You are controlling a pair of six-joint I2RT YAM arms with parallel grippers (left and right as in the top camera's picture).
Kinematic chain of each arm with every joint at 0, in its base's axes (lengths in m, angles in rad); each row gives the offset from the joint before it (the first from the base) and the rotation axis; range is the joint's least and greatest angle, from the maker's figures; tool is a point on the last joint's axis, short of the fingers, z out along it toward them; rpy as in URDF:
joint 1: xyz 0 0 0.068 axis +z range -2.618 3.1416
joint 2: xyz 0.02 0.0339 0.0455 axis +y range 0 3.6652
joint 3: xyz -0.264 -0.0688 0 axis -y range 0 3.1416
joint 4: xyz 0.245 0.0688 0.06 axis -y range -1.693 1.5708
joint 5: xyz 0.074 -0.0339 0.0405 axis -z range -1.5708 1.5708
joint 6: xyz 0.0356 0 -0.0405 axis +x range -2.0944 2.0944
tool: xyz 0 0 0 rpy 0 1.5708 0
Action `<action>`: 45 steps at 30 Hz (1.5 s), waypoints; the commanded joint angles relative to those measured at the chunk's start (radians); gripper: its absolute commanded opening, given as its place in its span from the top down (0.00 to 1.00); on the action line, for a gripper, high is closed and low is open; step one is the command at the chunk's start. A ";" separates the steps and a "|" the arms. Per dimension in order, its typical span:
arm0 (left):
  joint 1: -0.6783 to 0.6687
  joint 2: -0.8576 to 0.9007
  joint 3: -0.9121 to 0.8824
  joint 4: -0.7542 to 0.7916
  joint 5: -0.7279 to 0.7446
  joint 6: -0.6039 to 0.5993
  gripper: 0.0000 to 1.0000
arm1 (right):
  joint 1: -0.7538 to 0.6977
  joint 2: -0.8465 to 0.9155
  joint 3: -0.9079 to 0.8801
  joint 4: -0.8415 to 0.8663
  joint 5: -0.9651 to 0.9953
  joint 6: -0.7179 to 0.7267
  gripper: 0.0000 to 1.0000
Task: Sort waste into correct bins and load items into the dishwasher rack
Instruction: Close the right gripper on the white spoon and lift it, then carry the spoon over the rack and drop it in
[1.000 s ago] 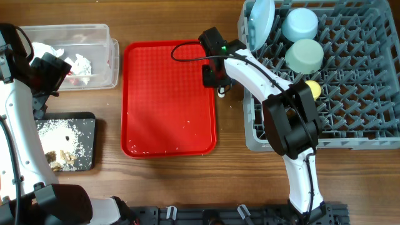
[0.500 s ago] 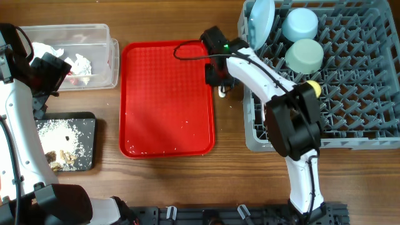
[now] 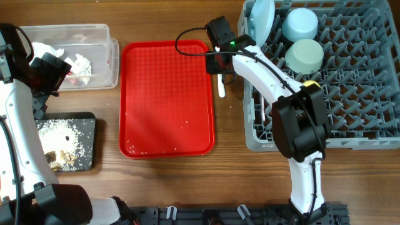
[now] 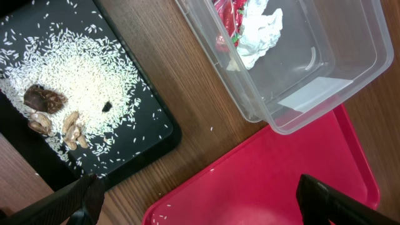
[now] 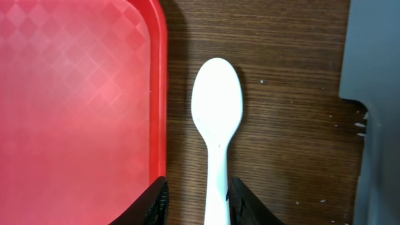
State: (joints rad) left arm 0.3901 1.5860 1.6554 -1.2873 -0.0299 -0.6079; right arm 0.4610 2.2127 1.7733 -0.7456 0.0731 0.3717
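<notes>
White plastic spoon [image 5: 216, 112]: flat on the wooden worktop [image 5: 294, 125], in the strip between red serving tray [image 5: 75, 94] and grey dishwasher rack [image 5: 375, 75]. Right gripper [image 5: 199, 203]: fingers [image 5: 157, 199] straddle the handle, not yet closed; best centred, then pinched low. Tray lip crowds one finger. Left gripper [image 4: 203, 199]: spread wide, empty, near clear tub [image 4: 325, 81] and black tray [image 4: 156, 134].

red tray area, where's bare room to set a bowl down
The red tray is bare but for crumbs. Bare wood runs along its front edge, between black tray and rack. Crowded: the narrow strip by the rack, where the spoon lies.
</notes>
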 commanded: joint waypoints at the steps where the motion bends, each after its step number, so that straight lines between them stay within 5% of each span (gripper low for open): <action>1: 0.006 0.002 0.003 0.000 -0.013 -0.003 0.00 | 0.001 0.047 -0.013 0.005 0.039 -0.013 0.67; 23: 0.006 0.002 0.003 0.000 -0.013 -0.003 0.00 | 0.001 0.143 -0.015 -0.022 0.024 -0.004 0.73; 30: 0.006 0.002 0.003 0.000 -0.013 -0.003 0.00 | 0.000 0.138 -0.007 -0.029 0.024 0.005 0.96; 45: 0.006 0.002 0.003 0.000 -0.013 -0.003 0.00 | -0.022 -0.259 0.041 -0.298 0.024 0.005 0.94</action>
State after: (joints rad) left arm 0.3901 1.5860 1.6554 -1.2869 -0.0299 -0.6079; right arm 0.4412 2.0605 1.7912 -0.9840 0.0937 0.3721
